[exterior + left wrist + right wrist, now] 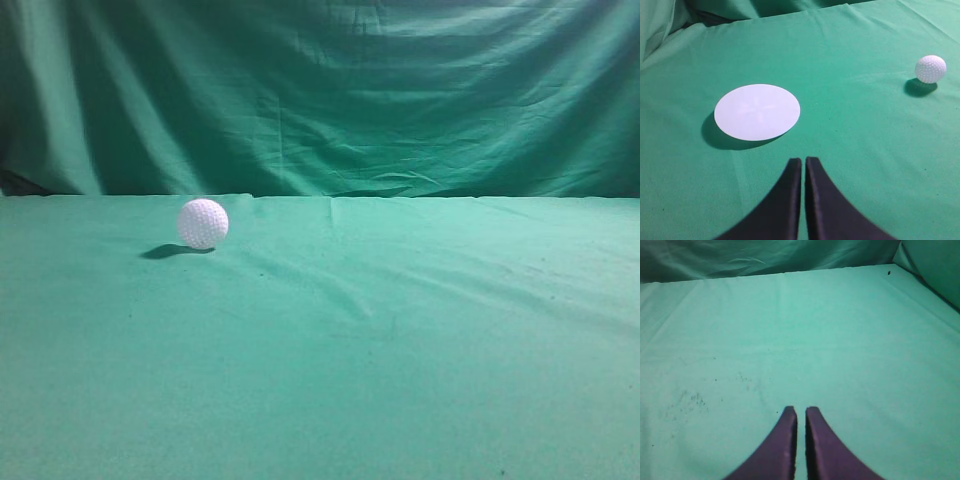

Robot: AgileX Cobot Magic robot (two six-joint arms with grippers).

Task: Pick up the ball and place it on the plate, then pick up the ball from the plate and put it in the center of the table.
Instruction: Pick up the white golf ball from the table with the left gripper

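The white dimpled ball rests on the green table, left of the middle in the exterior view. In the left wrist view the ball lies at the far right, and a flat white round plate lies to its left, apart from it. My left gripper is shut and empty, just in front of the plate's near edge. My right gripper is shut and empty over bare cloth. The plate and both grippers are out of the exterior view.
A draped green backdrop hangs behind the table's far edge. The cloth has slight wrinkles near the middle and small dark specks in the right wrist view.
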